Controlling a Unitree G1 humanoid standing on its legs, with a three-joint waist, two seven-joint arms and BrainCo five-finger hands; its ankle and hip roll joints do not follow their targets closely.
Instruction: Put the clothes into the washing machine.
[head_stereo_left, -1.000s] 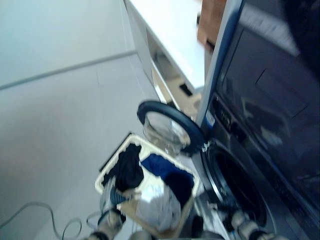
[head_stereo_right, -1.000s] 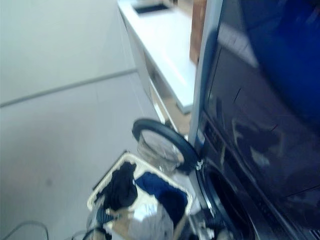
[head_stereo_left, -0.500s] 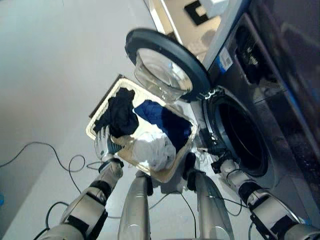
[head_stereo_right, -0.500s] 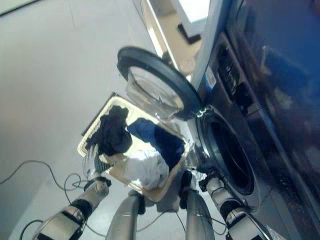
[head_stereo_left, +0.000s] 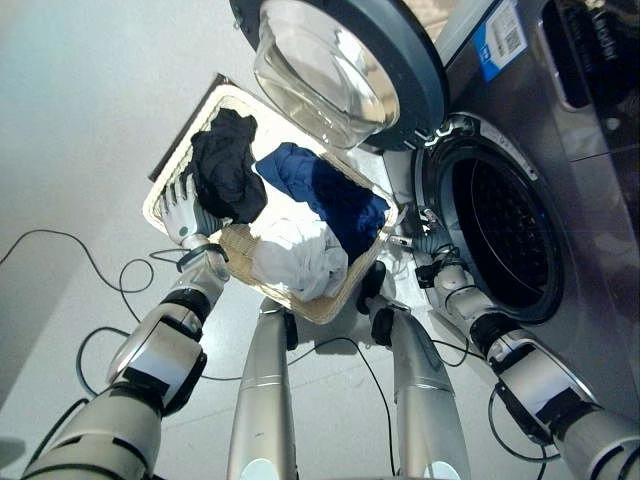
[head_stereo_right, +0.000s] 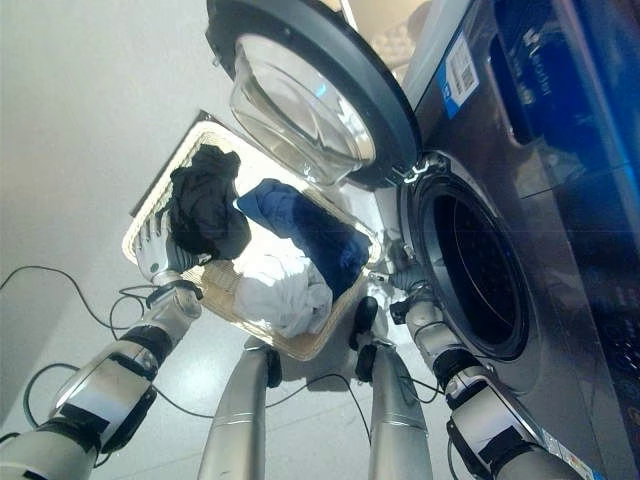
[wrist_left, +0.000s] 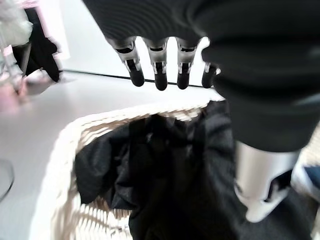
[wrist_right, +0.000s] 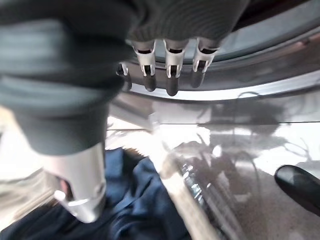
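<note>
Dark grey washing machine (head_stereo_left: 560, 150) takes up the right side, its round door (head_stereo_left: 345, 60) swung wide open toward the left and the drum opening (head_stereo_left: 500, 240) showing a perforated metal inside with no clothes that I can see in it. Right beside it on the pale floor (head_stereo_left: 70, 120) sits a cream woven laundry basket (head_stereo_left: 180, 172), tilted as seen from the head views, and all the clothes are in there: a dark blue garment (head_stereo_left: 330, 195) on the side nearest the machine, a white garment (head_stereo_left: 300, 262) closest to the robot, and a black garment (head_stereo_left: 225, 172) bunched at the left end. Left hand (head_stereo_left: 182, 215) is at the basket's left rim just beside the black garment, fingers (wrist_left: 159, 65) straight and relaxed, and its wrist view has that black cloth lying right under them without being grabbed. Right hand (head_stereo_left: 428, 255) is down in the gap between the basket's right edge and the lower rim of the drum opening, fingers (wrist_right: 170, 67) also straight, holding nothing, with the blue garment just next to it in its own wrist view.
</note>
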